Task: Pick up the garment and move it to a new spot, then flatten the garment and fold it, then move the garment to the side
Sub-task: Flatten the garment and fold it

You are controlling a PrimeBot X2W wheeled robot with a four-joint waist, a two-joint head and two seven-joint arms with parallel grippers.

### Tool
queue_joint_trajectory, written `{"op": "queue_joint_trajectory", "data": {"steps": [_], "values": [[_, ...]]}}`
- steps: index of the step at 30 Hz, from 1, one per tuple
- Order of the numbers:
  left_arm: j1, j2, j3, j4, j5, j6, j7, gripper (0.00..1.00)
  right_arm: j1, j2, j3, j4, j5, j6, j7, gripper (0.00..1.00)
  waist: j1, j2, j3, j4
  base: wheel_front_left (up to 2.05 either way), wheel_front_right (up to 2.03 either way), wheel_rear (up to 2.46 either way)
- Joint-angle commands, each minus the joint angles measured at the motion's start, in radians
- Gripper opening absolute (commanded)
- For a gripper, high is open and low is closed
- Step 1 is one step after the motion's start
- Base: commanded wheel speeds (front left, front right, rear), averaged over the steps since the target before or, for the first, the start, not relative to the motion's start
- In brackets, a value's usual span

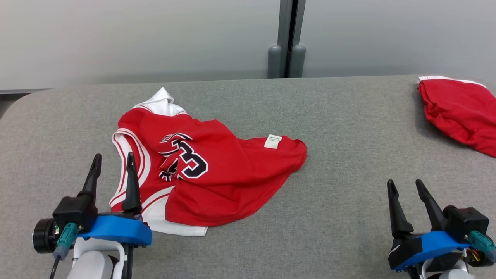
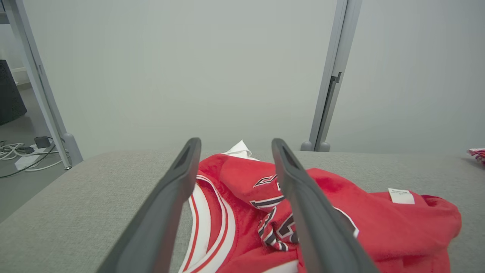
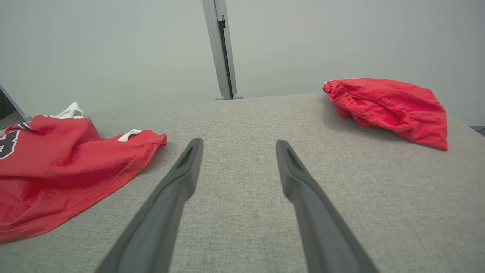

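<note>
The garment point(image 1: 217, 182) is a red jersey with white trim and a dark number, lying crumpled left of the table's centre. It also appears in the left wrist view, garment point(image 2: 341, 223), and at the left of the right wrist view, garment point(image 3: 57, 170). My left gripper point(image 1: 113, 162) stands open at the jersey's left edge, its right finger over the white-striped armhole, holding nothing. The left gripper point(image 2: 235, 146) frames the jersey's striped edge between its fingers. My right gripper point(image 1: 405, 186) is open over bare table at the lower right, well clear of the jersey; right gripper point(image 3: 238, 146) has nothing in it.
A second red cloth point(image 1: 461, 112) lies bunched at the table's far right edge, also red cloth point(image 3: 390, 108). The grey fabric table point(image 1: 348, 128) has free room between the two cloths. A grey partition post point(image 1: 286, 38) stands behind the table.
</note>
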Motion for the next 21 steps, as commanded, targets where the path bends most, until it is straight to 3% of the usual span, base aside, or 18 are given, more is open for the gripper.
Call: {"op": "queue_joint_trajectory", "data": {"steps": [1, 10, 21], "values": [[0.014, -0.005, 0.012, -0.01, 0.007, 0.003, -0.006, 1.0, 0.007, 0.0, -0.003, -0.004, -0.001, 0.001, -0.003, 1.0, 0.0, 0.0, -0.001, 0.001, 0.0, 0.0, 0.0], [0.097, -0.06, 0.11, -0.116, 0.084, -0.012, -0.007, 1.0, 0.015, 0.0, 0.0, 0.001, 0.007, 0.001, -0.005, 1.0, 0.0, 0.0, -0.01, 0.011, 0.0, 0.0, 0.0], [0.141, -0.114, 0.187, -0.112, 0.182, -0.065, -0.007, 1.0, 0.021, 0.0, 0.005, 0.006, 0.012, 0.001, -0.002, 1.0, 0.0, 0.0, -0.013, 0.012, 0.0, 0.0, 0.0]]}}
